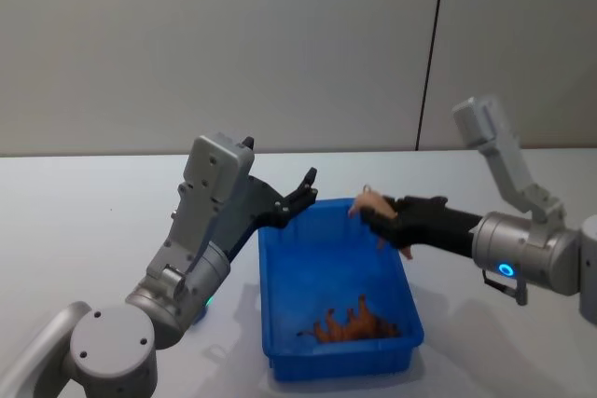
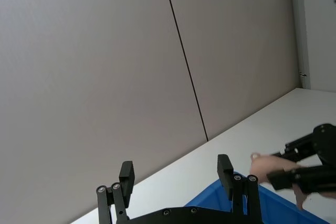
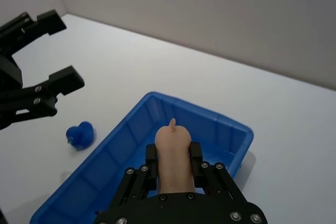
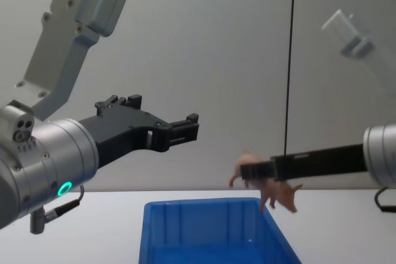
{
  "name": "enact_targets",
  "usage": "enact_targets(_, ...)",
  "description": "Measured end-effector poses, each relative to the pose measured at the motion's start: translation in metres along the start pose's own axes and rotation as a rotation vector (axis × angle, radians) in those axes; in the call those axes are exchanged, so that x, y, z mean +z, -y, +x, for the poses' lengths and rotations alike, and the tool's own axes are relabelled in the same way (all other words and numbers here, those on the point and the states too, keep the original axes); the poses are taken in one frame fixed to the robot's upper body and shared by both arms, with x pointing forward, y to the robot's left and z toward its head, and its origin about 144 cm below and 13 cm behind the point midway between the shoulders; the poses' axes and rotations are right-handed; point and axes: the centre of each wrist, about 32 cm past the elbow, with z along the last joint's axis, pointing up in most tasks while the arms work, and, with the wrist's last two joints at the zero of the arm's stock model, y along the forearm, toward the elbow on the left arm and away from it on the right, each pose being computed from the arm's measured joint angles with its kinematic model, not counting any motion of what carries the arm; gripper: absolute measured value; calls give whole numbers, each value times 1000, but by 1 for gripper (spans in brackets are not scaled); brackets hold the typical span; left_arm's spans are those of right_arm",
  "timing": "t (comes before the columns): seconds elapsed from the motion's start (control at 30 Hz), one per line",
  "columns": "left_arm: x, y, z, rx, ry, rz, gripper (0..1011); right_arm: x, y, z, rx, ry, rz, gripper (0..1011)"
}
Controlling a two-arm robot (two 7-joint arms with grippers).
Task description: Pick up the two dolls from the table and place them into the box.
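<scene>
Right end effector [image 3: 173, 153] around pink doll [image 3: 172, 139], above box [image 1: 345, 357]

Setting: bare robotics test lab.
A plain white worktop [image 1: 84, 202] stood against blank grey wall panels [image 1: 233, 44] split by one dark vertical seam [image 1: 431, 53]. A white door frame [image 2: 297, 35] stood at the room's far side. The robot's grey left arm [image 1: 205, 221] and right arm [image 1: 522, 244] reached over the worktop.

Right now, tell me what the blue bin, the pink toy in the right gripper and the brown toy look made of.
Bright blue rectangular bin: moulded plastic, slightly glossy; thick rim, ribbed walls. Pale pink animal toy, clamped in the right gripper: probably rubbery plastic, smooth matte skin. Brown lion-like toy in the bin: likely plastic, too small to be sure.
</scene>
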Motion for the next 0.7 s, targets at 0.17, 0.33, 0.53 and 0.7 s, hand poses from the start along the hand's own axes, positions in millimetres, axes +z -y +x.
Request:
enact_targets(0.17,0,0,0,0,0,0,1001,-2,-5,-1,30,-6,-66,352)
enact_targets(0.33,0,0,0,0,0,0,1001,-5,-13,-2,51,-13,-156,352)
enact_targets(0.53,0,0,0,0,0,0,1001,-10,-22,-3,67,-21,-251,473)
enact_targets(0.7,0,0,0,0,0,0,1001,-12,-27,-4,75,-24,-295,612)
